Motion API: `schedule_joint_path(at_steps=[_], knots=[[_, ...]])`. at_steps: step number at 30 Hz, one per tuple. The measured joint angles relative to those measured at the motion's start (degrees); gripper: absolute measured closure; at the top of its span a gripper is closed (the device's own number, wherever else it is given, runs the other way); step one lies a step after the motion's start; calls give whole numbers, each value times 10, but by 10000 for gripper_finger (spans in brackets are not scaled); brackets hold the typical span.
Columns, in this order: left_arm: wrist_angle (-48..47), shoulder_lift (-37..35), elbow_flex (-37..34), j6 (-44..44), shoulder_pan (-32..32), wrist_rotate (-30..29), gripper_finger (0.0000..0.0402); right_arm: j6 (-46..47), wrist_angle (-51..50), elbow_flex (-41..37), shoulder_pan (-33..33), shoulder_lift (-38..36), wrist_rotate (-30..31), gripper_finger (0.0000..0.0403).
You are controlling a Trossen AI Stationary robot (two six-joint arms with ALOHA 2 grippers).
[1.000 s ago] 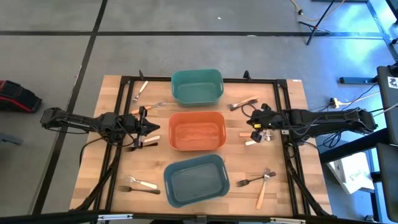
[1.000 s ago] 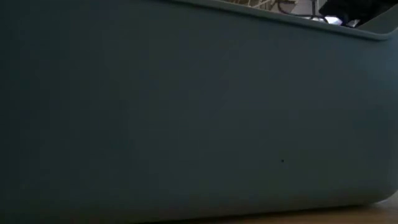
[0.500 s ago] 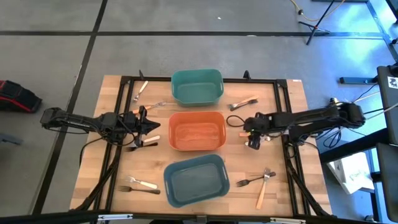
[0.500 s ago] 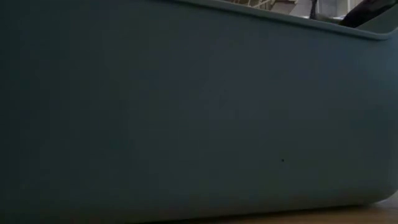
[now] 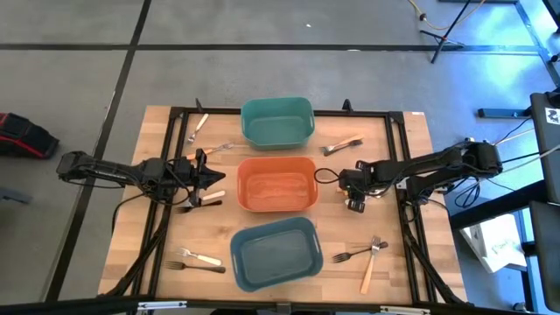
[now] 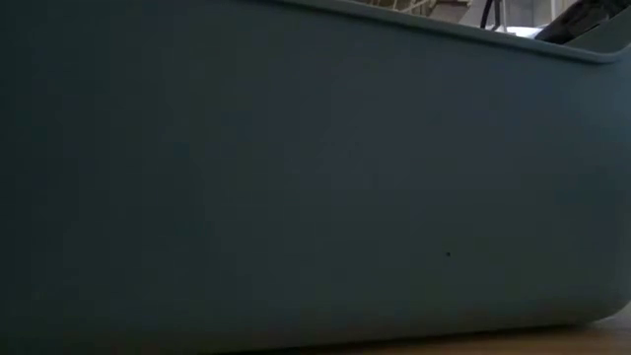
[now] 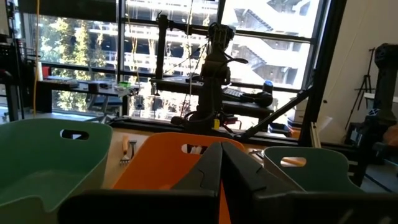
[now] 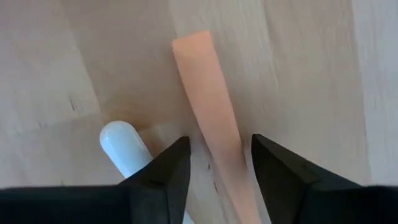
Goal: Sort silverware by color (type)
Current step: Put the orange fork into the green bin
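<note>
forks: small, lying flat, scattered over worktop | brown handle (image 8: 208, 99) and cream handle (image 8: 124, 149) lying side by side, tips splaying apart | brown fork (image 5: 342, 144) resting far right | dark fork (image 5: 350, 255) crossing brown fork (image 5: 371, 267) near right | cream fork (image 5: 198, 257) and dark fork (image 5: 194, 267) lying near left | two more (image 5: 199, 124) sitting far left

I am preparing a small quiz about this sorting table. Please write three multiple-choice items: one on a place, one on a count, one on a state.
1. Which bin lies between the other two?
A teal bin
B orange bin
C blue-grey bin

2. How many bins stand on the table?
A two
B three
C four

3. How are the right gripper fingers?
A apart over a brown handle
B shut on a fork
C inside a bin

Answers: 1 B, the high view shows it in the middle; 2 B, teal, orange, blue-grey; 3 A, the right wrist view shows the handle between them.
</note>
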Motion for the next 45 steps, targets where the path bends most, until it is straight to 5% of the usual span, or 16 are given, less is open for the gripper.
schedule_joint_path(at_steps=[15,27,45], knots=[[0,0,0,0,0,1,399,-30,15,-1,-1,1,2,374],[1,0,0,0,0,1,399,-45,14,9,-2,-45,67,370],[3,0,0,0,0,51,399,-178,76,202,-4,-64,174,366]])
